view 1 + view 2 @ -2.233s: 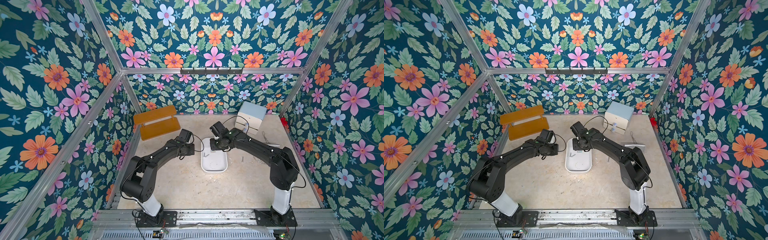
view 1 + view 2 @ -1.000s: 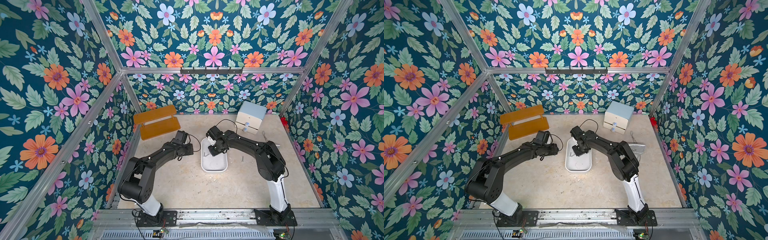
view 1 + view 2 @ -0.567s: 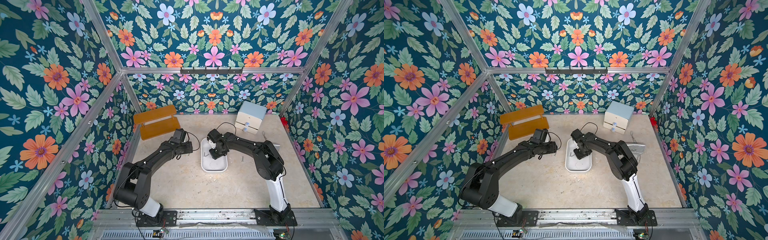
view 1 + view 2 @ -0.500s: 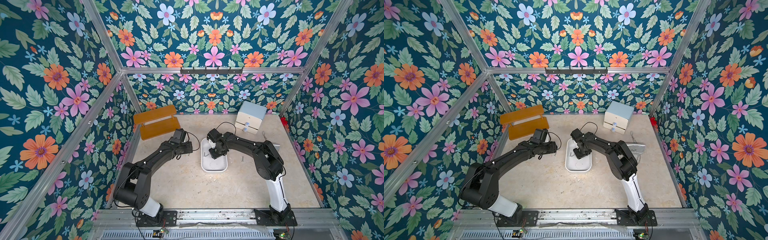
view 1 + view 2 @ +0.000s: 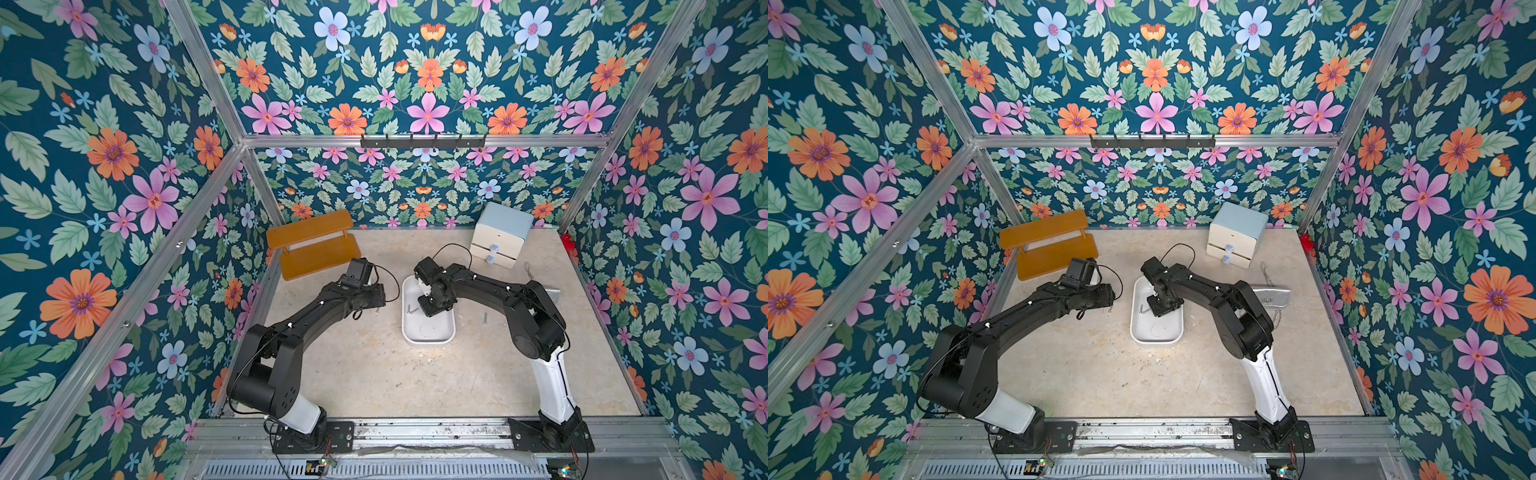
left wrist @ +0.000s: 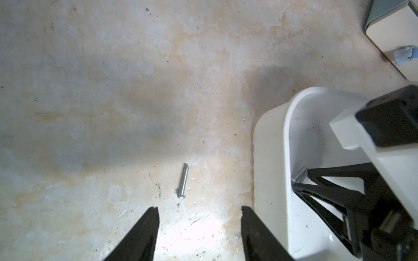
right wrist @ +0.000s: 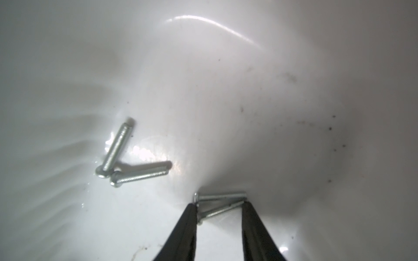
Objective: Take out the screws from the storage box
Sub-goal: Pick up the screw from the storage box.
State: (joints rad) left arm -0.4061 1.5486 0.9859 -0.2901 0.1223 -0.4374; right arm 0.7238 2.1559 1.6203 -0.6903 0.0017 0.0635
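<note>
The white storage box (image 5: 428,337) lies mid-table in both top views. My right gripper (image 7: 220,204) reaches down inside it, shut lengthwise on two screws (image 7: 220,196) that span from one fingertip to the other on the box floor. Two more screws (image 7: 126,167) lie loose on the box floor nearby, their heads touching. My left gripper (image 6: 200,208) hovers open over the bare table left of the box (image 6: 271,140). One screw (image 6: 183,180) lies on the table just beyond its fingertips. Another screw (image 5: 484,318) lies on the table right of the box.
An orange two-tier shelf (image 5: 311,245) stands at the far left. At the far right stands a white two-drawer cabinet with a light-blue top (image 5: 500,235). A link chain (image 5: 530,270) and a silver pouch (image 5: 1271,295) lie right of the right arm.
My right gripper has come down into the box, opened a little and closed again round the two screws. The left arm has shifted only slightly and stays open.
</note>
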